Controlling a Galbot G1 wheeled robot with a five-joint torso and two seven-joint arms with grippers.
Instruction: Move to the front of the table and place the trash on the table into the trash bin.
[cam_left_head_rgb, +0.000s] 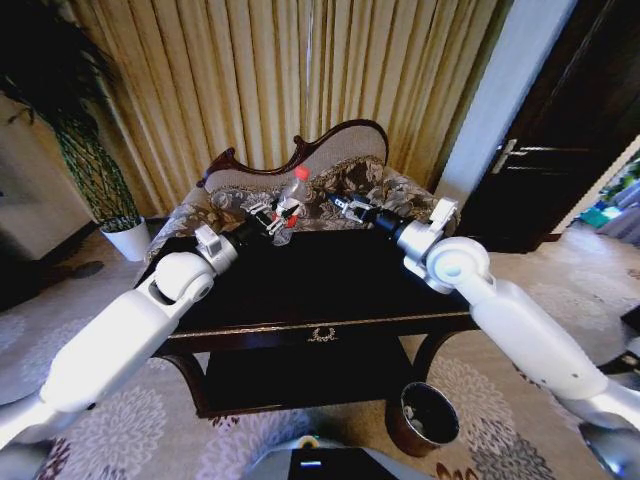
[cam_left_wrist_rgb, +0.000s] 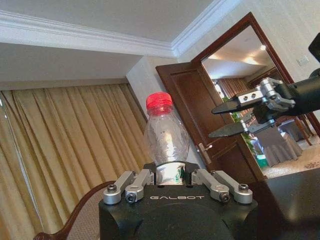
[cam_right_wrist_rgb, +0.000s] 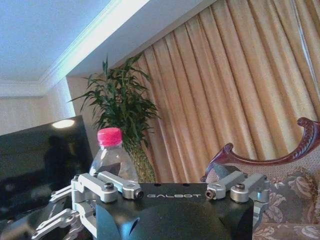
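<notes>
The clear plastic bottle (cam_left_head_rgb: 294, 203) with a red cap is the trash I see; it stands upright in the air over the far side of the dark glossy table (cam_left_head_rgb: 320, 290). My left gripper (cam_left_head_rgb: 281, 214) is shut on its lower body. In the left wrist view the bottle (cam_left_wrist_rgb: 166, 135) rises straight out of the jaws. My right gripper (cam_left_head_rgb: 341, 206) hovers open just to the right of the bottle, apart from it; its fingers (cam_left_wrist_rgb: 235, 106) are spread. The round reddish-brown trash bin (cam_left_head_rgb: 423, 417) stands on the carpet by the table's front right leg.
A floral sofa (cam_left_head_rgb: 345, 150) with a carved wood back stands right behind the table, before gold curtains. A white plant pot (cam_left_head_rgb: 128, 238) sits at the back left, and a dark door (cam_left_head_rgb: 560, 150) at the back right. A lower shelf (cam_left_head_rgb: 300, 375) runs under the tabletop.
</notes>
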